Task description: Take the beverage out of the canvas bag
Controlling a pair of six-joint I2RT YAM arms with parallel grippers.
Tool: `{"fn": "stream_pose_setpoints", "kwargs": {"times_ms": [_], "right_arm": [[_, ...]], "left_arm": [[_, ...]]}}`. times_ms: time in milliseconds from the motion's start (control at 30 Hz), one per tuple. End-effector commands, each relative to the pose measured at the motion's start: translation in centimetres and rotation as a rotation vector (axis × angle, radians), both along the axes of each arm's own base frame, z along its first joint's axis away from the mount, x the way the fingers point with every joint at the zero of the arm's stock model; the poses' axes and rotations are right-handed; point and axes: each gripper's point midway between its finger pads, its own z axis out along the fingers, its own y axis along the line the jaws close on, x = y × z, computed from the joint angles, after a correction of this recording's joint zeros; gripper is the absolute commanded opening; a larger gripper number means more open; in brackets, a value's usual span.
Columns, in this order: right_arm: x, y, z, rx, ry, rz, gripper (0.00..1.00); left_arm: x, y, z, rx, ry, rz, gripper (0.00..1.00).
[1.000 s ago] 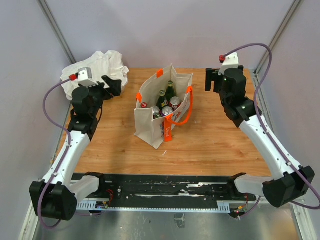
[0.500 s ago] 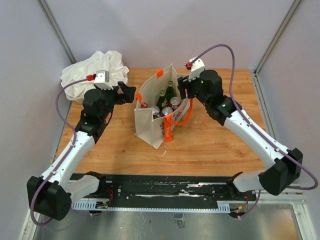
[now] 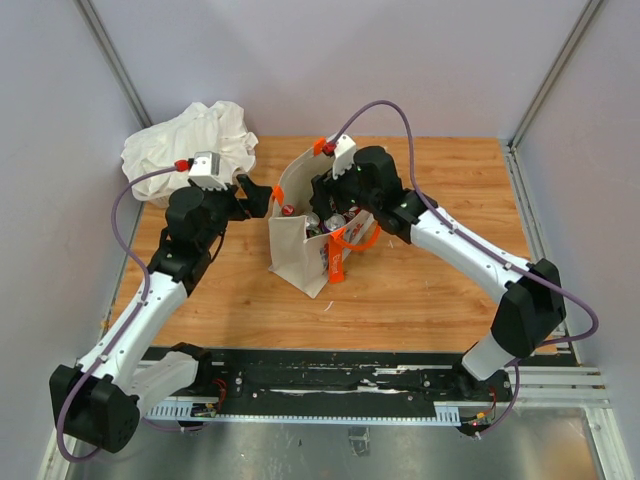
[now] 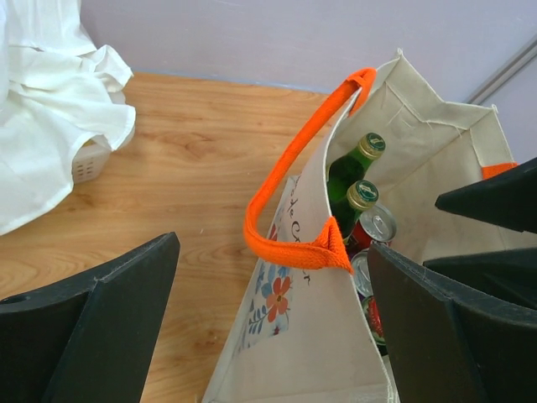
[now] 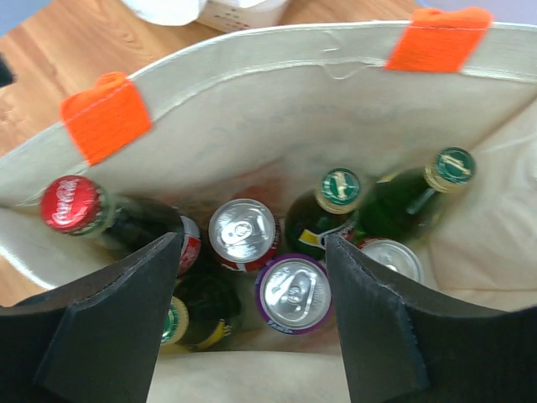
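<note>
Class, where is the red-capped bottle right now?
Right wrist view: the red-capped bottle stands inside the canvas bag, far left, near the orange handle patch.

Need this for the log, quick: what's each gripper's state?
Left gripper: open, holding nothing, at the bag.
Right gripper: open, holding nothing, over the drinks inside it.

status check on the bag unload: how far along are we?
Nothing is out yet: the cans and bottles all sit inside the canvas bag. In hand: the right gripper hangs over the opening, jaws open above a red can, holding nothing; the left gripper is open by the orange handle. Left: grip one drink and lift it clear.
</note>
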Motion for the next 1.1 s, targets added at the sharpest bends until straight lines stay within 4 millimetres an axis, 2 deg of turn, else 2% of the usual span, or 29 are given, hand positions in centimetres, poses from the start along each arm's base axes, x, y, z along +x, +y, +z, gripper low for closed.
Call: {"fn": "stream_pose_setpoints", "kwargs": {"times_ms": [0,300,600,767,1067], "right_arm": [[-2.3,3.0,2.0,0.053,-0.014,0.130,0.72],[-5.5,5.0,0.0,0.010,0.041,0.256,0.80],[-7.2,6.3,-1.3,-0.022,0.068,0.314,0.83],[-6.7,7.4,-2.0,-0.010,0.055,0.319,0.83],[-3.6,8.7,-2.7,0.007,-0.023,0.227,0.83]], "left_arm": [[-0.5,-0.1,0.1,-0.004,-0.001,-0.002,1.00],[0.3,-0.1,-0.5,0.013,0.017,0.009,1.00],[0.6,-0.5,-0.7,0.016,0.023,-0.005,1.00],[0.3,-0.5,-1.0,0.009,0.027,-0.009,1.00],[-0.6,-0.6,-0.4,0.001,0.003,-0.034,1.00]]}}
